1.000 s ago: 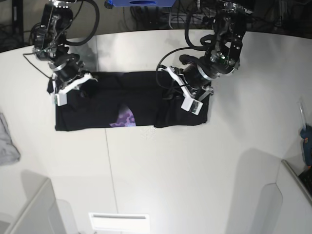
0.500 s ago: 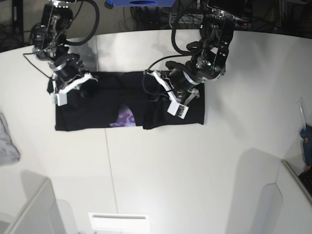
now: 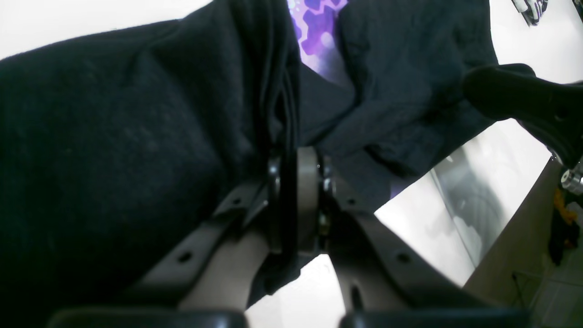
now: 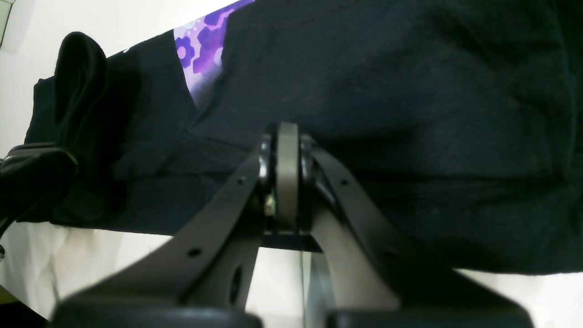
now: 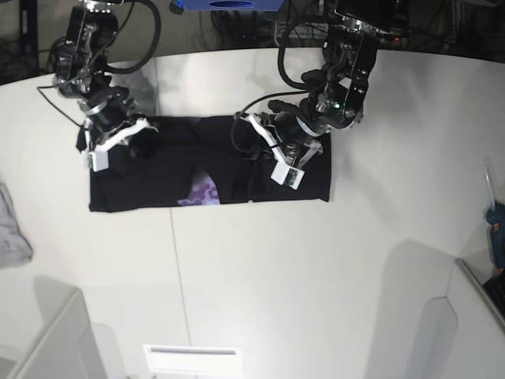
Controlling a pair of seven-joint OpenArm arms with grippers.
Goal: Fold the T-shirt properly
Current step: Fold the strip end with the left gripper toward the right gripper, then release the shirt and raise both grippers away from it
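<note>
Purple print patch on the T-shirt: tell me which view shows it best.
The left wrist view: the purple print patch appears large, its hexagon pattern clear between black folds of the T-shirt. The right wrist view shows a smaller strip at the cloth's edge. The base view shows only a tiny patch but places it on the shirt's near edge.

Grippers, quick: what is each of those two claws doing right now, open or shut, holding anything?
Left gripper: closed, pinching a fold of the black T-shirt.
Right gripper: closed, pressed against the T-shirt; whether it grips cloth cannot be told.
</note>
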